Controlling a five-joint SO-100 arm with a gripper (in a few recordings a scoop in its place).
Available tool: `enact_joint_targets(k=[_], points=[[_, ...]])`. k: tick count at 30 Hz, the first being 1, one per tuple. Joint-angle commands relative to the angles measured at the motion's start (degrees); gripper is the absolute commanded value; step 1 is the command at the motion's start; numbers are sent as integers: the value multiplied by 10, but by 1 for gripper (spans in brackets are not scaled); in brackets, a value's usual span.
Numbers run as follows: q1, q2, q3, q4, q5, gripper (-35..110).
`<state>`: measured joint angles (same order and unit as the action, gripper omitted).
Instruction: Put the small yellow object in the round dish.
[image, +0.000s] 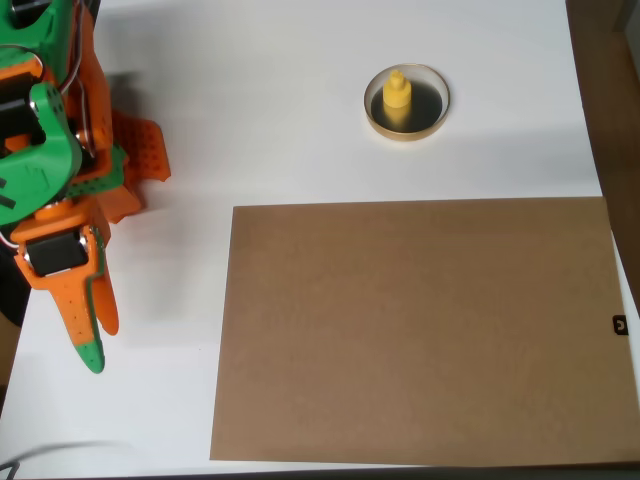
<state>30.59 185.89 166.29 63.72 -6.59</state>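
Yellow plastic, the small yellow object (397, 98), is seen upright inside the round dish (432, 118) at one o'clock in the overhead view. Placement is judged done. At nine o'clock, well apart, the gripper (93, 335) is part open and empty.

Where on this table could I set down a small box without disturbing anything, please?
The brown board is bare across its whole surface. The white table is also free between the gripper and the round dish, which holds the small yellow object. The far left edge is crowded by the arm.
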Motion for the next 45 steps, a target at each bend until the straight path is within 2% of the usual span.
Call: enact_joint_targets(k=[1, 8, 15, 17, 21, 23, 24, 25, 33, 40, 45], points=[[15, 18, -1, 8, -3, 26], [21, 20, 18, 8, -19, 26], [37, 27, 25, -8, -35, 9], [40, 29, 31, -18, -70, 7], [82, 47, 45, -17, -177, 14], [70, 47, 53, -25, -219, 10], [62, 46, 54, -35, -204, 3], [66, 47, 49, -40, -148, 0], [66, 47, 23, 31, -34, 1], [76, 47, 23, 28, -37, 1], [68, 47, 28, 15, -78, 1]])
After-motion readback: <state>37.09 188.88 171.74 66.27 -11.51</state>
